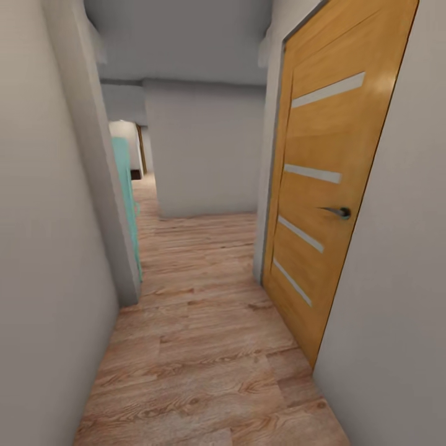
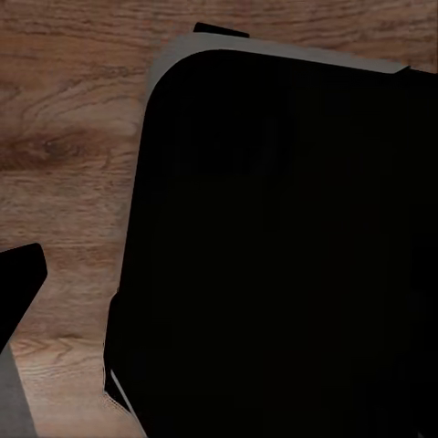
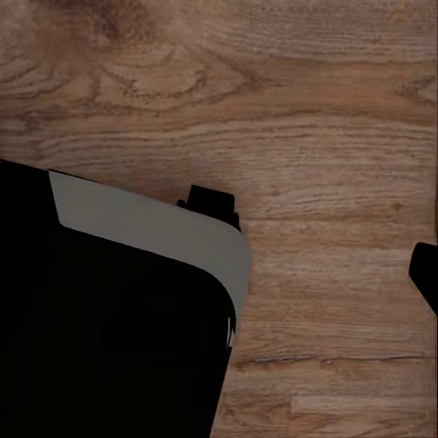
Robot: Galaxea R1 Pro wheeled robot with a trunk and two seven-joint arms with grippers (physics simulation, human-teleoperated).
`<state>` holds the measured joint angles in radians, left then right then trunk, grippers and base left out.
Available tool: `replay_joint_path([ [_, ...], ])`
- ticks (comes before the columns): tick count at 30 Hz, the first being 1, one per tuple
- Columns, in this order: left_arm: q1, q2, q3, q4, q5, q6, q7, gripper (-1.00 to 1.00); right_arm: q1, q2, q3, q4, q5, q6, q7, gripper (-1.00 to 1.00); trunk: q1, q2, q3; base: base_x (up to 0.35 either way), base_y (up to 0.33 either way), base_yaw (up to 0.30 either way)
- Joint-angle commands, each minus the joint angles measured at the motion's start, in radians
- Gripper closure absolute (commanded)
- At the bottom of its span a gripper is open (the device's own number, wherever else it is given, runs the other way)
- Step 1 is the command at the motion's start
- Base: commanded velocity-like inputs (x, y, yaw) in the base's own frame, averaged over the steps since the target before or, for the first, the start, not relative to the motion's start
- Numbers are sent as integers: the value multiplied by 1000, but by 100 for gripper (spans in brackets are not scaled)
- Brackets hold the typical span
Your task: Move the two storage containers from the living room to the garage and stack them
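The two storage containers, the garage and its concrete floor are out of view. I am looking down a narrow corridor with a light wood plank floor point(image 1: 204, 347). In the left wrist view, one dark fingertip point(image 2: 20, 278) shows at the picture's edge above the planks, beside the robot's black, grey-rimmed base point(image 2: 283, 246). The right wrist view likewise has a dark fingertip point(image 3: 425, 274) at its edge and the same base point(image 3: 109, 338) over wood floor. Nothing is seen between the fingers, and I cannot tell how far they stand apart.
A closed orange wooden door point(image 1: 322, 204) with a dark handle point(image 1: 339, 212) lines the right wall. A pale wall point(image 1: 49, 248) runs close on the left, ending at a corner with a teal object point(image 1: 127, 198) behind it. A grey wall point(image 1: 207, 148) blocks straight ahead; the passage continues left of it.
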<state>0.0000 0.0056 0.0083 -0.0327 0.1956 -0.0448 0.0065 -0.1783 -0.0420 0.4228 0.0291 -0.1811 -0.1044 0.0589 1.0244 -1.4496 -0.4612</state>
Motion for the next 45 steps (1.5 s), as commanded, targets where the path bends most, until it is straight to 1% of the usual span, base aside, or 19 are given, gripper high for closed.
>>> replay_joint_path([
  [1, 0, 0, 0, -1, 5, -2, 1, -100, -1, 1, 7, 3, -11, -6, 6, -100, 1, 0, -1, 323, 0, 289],
  [12, 0, 1, 0, 0, 5, -1, 1, -100, -1, -1, 6, 3, -11, -4, 6, -100, 1, 0, 2, 323, 0, 262],
  [24, 0, -1, 0, 0, 6, 9, 1, -100, -1, -5, 11, 3, 0, -4, 7, -100, 1, 0, 2, 323, 0, 17],
  [45, 0, -1, -1, 0, 5, 10, 1, -100, -1, -4, 12, 3, 0, 6, 6, -100, 1, 0, 2, 323, 0, 0],
])
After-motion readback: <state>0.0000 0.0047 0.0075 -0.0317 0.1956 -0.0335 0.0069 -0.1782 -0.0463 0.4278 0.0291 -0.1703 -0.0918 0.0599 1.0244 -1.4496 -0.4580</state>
